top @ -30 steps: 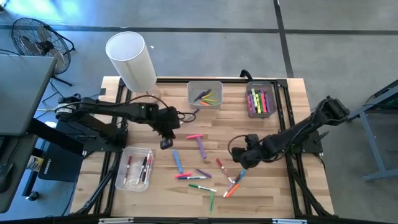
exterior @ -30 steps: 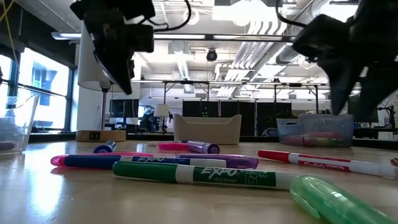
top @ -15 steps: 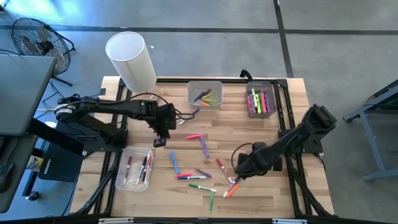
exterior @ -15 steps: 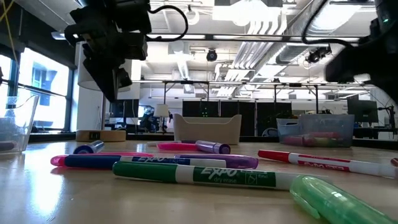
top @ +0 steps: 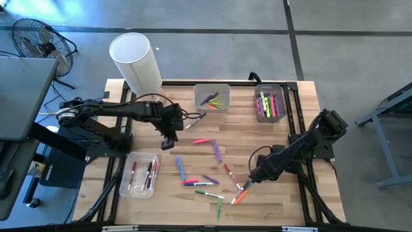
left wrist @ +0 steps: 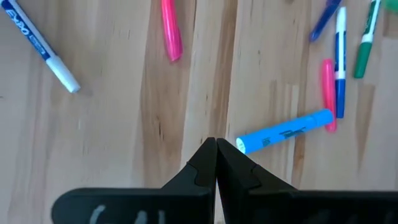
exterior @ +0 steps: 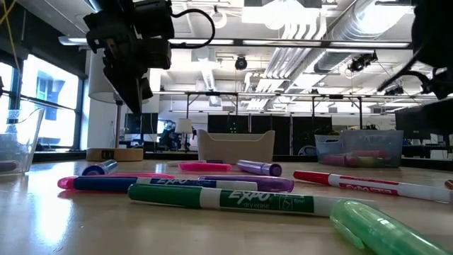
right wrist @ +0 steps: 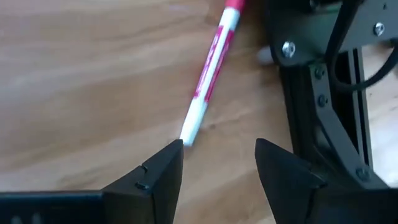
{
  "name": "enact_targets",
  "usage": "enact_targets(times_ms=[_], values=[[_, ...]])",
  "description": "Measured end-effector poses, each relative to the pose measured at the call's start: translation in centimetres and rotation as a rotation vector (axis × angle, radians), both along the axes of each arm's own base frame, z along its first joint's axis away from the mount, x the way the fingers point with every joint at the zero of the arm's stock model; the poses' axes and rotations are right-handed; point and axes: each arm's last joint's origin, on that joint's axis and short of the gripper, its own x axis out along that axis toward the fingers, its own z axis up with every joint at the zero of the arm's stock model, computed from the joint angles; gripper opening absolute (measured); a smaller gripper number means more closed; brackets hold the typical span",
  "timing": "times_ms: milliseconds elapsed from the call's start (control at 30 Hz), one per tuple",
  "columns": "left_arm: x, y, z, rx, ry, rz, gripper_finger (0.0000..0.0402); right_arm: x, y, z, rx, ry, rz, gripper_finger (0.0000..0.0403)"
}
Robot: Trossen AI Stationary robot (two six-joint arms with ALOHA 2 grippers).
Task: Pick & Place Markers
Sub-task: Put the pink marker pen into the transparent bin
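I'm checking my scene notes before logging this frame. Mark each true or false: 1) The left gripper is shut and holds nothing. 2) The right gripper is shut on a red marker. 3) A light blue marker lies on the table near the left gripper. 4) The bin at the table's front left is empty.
1) True: the left gripper has its fingers together, nothing between them.
2) False: the right gripper is open; the red marker lies ahead on the table.
3) True: the light blue marker lies there.
4) False: the front-left bin holds markers.

Bare wood between scattered markers and rear bins; left front corner occupied by clear bin; white cylinder behind.
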Motion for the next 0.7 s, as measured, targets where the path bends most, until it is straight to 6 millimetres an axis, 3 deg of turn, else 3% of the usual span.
enact_targets(times_ms=[267, 400, 533, 700], values=[[0.1, 0.0, 0.1, -0.029, -0.001, 0.049, 0.0000, -1.2, -1.0, -2.8, 0.018, -0.057, 0.002, 0.0189], [0.2, 0.0, 0.1, -0.037, -0.003, 0.063, 0.0000, -1.5, -1.3, -3.2, 0.012, -0.083, 0.025, 0.0182], [0.2, 0.0, 0.1, -0.045, -0.004, 0.080, 0.0000, -1.1, -1.6, -3.1, 0.010, -0.087, 0.029, 0.0145], [0.4, 0.0, 0.2, -0.046, -0.024, 0.086, 0.0000, -0.8, -1.7, -3.3, 0.010, -0.125, 0.048, 0.0073]])
